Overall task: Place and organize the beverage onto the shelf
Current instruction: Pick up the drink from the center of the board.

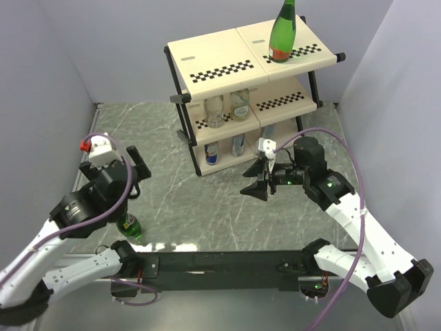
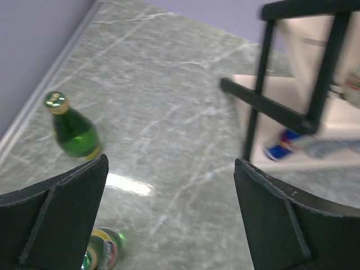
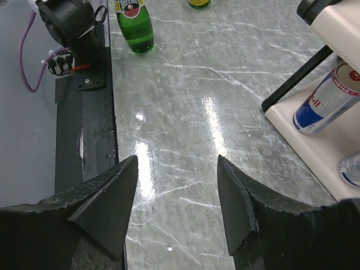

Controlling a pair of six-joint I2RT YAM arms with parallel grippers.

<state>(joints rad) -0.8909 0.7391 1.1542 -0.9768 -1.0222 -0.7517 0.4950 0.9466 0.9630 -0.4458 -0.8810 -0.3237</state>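
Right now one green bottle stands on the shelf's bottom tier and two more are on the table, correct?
No. The green bottle stands on the shelf's top tier, not the bottom, as the top external view shows. The other two bottles are on the table, as stated.

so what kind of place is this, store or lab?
Looks like a lab test cell, not a shop: plain walls box in a marble-look table, and the small shelf carries checkered marker strips.
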